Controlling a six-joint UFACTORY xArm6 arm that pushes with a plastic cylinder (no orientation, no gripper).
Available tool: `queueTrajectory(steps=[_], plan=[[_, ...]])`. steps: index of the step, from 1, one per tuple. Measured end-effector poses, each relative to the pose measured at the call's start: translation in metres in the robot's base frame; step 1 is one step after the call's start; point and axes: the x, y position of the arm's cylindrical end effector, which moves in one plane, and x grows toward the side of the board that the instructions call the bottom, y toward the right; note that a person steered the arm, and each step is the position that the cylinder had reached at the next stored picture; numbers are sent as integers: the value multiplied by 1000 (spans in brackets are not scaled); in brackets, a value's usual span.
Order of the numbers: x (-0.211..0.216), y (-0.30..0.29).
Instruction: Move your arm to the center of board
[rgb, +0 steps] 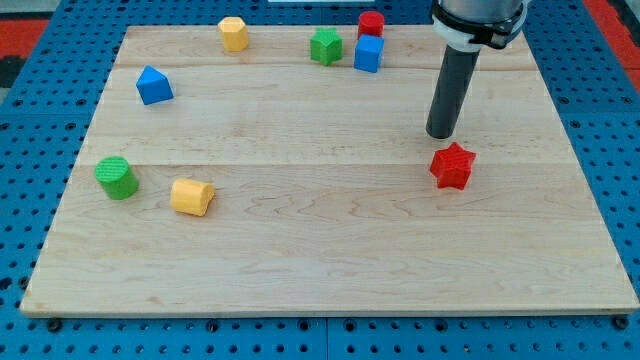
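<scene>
The wooden board (320, 250) fills most of the view. My tip (441, 135) rests on the board at the view's right of its middle, just above the red star block (452, 166) and slightly to its left, with a small gap between them. The dark rod rises from the tip towards the view's top right. The other blocks lie well away from the tip.
A yellow hexagonal block (233, 33), a green block (325, 46), a blue cube (369, 54) and a red cylinder (371, 24) sit along the top edge. A blue triangular block (153, 86), a green cylinder (117, 178) and a yellow cylinder (191, 197) lie at the left.
</scene>
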Motion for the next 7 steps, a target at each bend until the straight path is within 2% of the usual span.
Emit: queueTrajectory(steps=[1,2,3,4,5,6,7], plan=[[19,-116],[19,-86],[-14,50],[-15,-113],[-35,-208],[-72,-79],[-92,-57]])
